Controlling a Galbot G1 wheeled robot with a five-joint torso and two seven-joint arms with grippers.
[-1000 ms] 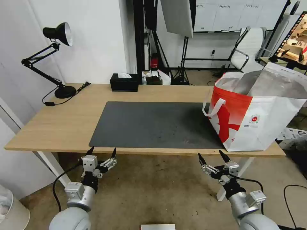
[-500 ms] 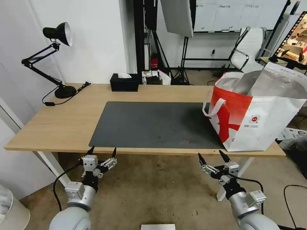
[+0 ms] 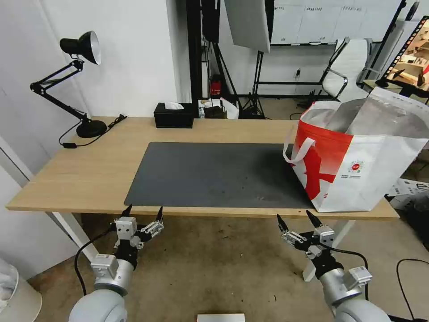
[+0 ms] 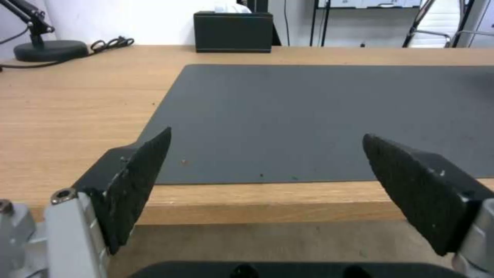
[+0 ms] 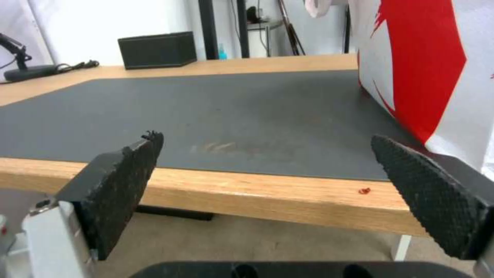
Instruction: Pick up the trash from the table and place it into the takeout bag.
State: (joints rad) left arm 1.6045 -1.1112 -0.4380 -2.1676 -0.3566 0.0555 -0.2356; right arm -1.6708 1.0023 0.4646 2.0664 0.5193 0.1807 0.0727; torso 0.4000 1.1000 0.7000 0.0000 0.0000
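We see a light-wood table (image 3: 89, 170) under a matt dark grey mat (image 3: 214, 174), and a glossy woven takeout bag (image 3: 357, 174) lined with crinkled silver foil.

table (image 3: 89, 174): light wood, white legs | mat (image 3: 214, 174): centre | takeout bag (image 3: 357, 156): right end, partly on mat | tissue box (image 3: 174, 115), lamp (image 3: 85, 127): back edge

Two rounded silver-grey metal arms end in black wrist collars and boxy silver gripper blocks with small screws. The left gripper (image 3: 142, 213) and right gripper (image 3: 295, 219) each carry two black, pointed, wedge-shaped fingers (image 4: 135, 181) with rough textured pads. A black cable loops beside each wrist.
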